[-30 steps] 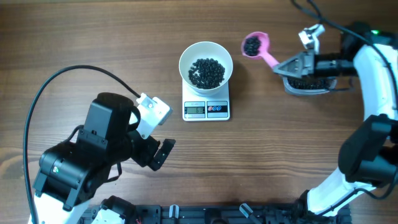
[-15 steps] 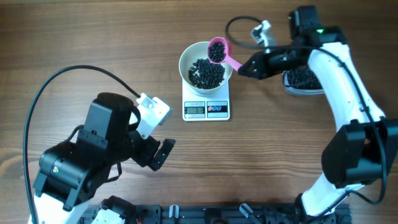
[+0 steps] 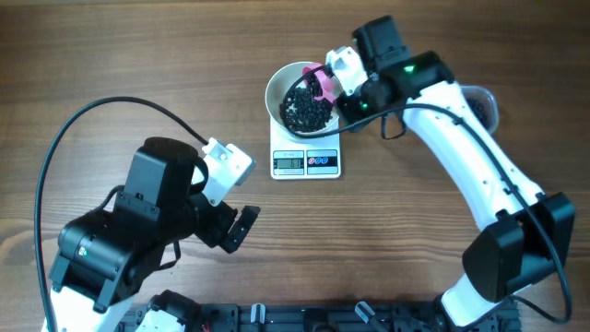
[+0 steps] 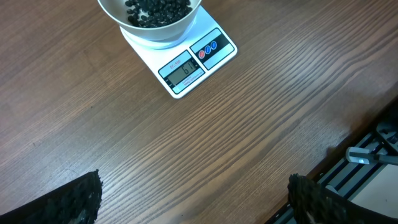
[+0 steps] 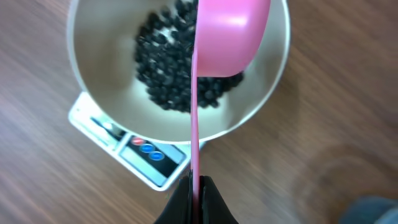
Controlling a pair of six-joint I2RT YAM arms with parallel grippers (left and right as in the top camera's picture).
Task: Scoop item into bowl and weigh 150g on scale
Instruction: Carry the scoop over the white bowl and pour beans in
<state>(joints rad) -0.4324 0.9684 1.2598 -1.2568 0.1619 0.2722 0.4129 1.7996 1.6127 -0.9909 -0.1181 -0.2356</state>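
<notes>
The right tool [image 5: 194,184] pinches a pink scoop [image 5: 230,37] tipped over the bowl's [image 5: 90,70] beads [image 5: 163,70].

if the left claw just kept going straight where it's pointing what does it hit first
Probably the bare brown wooden tabletop: the open left claw angles down at it, short of the small white digital scale carrying the round white bowl. Depth is unclear.

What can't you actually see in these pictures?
- The scale's display: digits too small overhead, blurred in the left wrist view.
- The pink scoop: right wrist view shows only its back; its contents are hidden.
- The tub: mostly hidden overhead by the right arm.
</notes>
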